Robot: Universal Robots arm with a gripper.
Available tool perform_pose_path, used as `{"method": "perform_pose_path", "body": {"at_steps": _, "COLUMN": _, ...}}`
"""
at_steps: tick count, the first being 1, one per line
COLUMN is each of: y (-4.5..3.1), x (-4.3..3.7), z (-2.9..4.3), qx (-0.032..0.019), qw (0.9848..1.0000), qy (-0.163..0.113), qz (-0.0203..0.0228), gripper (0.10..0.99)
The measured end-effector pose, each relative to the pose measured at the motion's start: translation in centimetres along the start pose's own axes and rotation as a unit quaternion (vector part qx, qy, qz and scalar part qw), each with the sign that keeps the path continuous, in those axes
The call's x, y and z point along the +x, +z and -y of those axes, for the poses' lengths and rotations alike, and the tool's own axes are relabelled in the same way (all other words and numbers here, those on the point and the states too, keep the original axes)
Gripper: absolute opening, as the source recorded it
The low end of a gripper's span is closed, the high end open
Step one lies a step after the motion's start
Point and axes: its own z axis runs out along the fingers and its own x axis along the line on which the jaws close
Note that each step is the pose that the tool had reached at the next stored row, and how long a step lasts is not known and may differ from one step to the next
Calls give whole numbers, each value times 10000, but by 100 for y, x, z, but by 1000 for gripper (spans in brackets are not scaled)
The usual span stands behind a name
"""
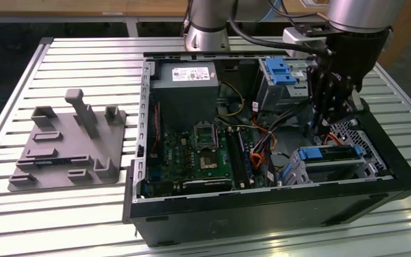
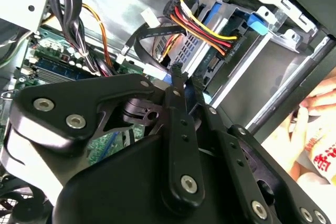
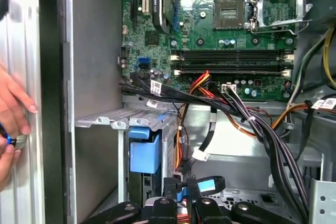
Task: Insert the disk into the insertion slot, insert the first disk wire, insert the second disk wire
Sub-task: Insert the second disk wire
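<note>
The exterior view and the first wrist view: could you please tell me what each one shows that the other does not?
Exterior view alone: the grey fixture plate on the slatted table, and the power supply. First wrist view alone: a person's hand beside the case. Both: the motherboard, the disk in its blue frame in the insertion slot, and the pincer behind it.

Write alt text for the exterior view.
A black gripper reaches down into an open computer case, just above the blue-framed disk seated in its metal slot. A grey plastic fixture lies at the exterior view's left.
</note>
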Motion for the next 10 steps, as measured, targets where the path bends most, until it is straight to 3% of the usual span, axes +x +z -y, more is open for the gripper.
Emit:
{"method": "perform_pose_path", "body": {"at_steps": 3, "y": 4, "x": 24, "z": -8, "qx": 49, "qw": 10000, "qy": 14, "qz": 54, "gripper": 224}}
{"method": "perform_pose_path", "body": {"at_steps": 7, "y": 7, "x": 46, "z": -18, "qx": 94, "qw": 9999, "qy": 24, "qz": 78, "gripper": 224}}
{"method": "perform_pose_path", "body": {"at_steps": 10, "y": 10, "x": 63, "z": -20, "qx": 107, "qw": 9999, "qy": 26, "qz": 85, "gripper": 141}}
